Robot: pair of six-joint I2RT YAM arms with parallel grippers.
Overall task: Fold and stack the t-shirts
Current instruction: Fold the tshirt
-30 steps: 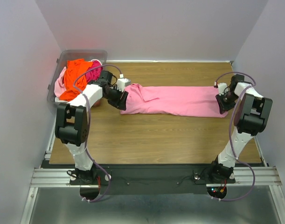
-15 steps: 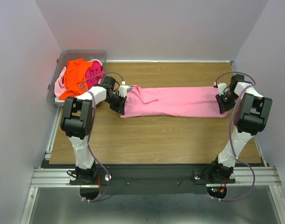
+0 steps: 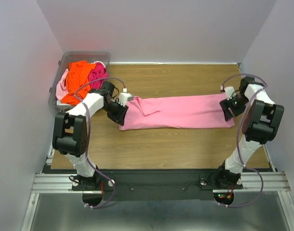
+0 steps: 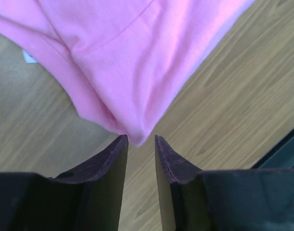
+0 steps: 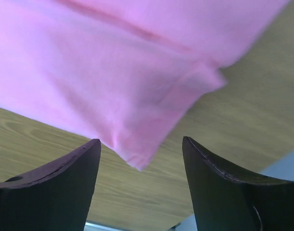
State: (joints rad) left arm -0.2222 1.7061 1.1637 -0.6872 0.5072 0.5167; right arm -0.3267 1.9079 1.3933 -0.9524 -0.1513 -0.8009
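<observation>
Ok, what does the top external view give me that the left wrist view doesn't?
Only the top external view shows the whole pink t-shirt stretched lengthwise between both arms, the right gripper at its far end, and the clear bin holding orange and pink shirts. Only the left wrist view shows the left gripper with a narrow gap between its fingertips and the shirt's corner hanging just at that gap; a grip isn't clear. Both show pink fabric over the wooden table.

The top external camera looks steeply down over the whole bench [image 3: 185, 144]. Both wrist cameras sit close, facing down at the shared pink t-shirt [image 3: 180, 111].
</observation>
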